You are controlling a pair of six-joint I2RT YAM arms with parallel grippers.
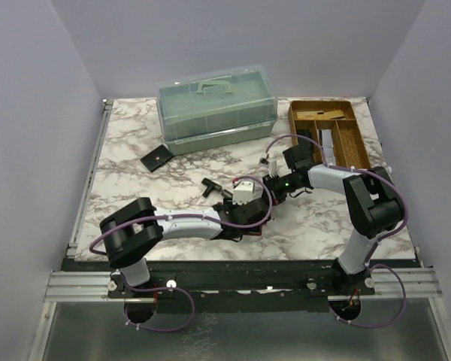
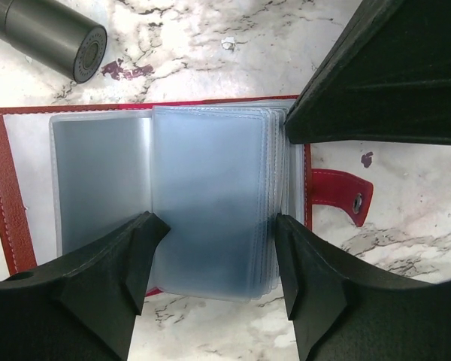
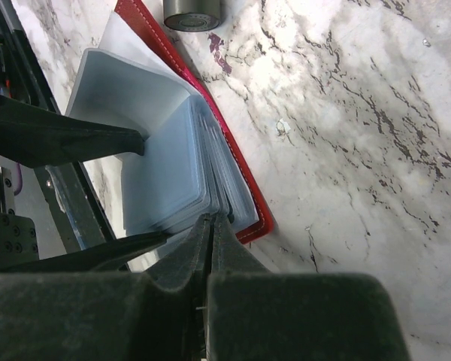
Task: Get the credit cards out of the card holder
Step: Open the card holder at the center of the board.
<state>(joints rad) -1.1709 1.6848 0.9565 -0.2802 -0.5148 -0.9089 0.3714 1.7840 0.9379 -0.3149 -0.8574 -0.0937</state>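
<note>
The red card holder lies open on the marble, its stack of clear plastic sleeves fanned out and looking pale blue-grey. No credit card shows apart from the sleeves. My left gripper is open, one finger on each side of the sleeve stack's near edge. My right gripper is shut, its tips pushed in among the sleeves by the red cover. Whether it pinches a card cannot be told. In the top view both grippers, left and right, meet mid-table and hide the holder.
A dark cylinder lies just beyond the holder. A clear lidded box stands at the back, a wooden tray at the back right, a black wallet to the left. The holder's snap tab sticks out.
</note>
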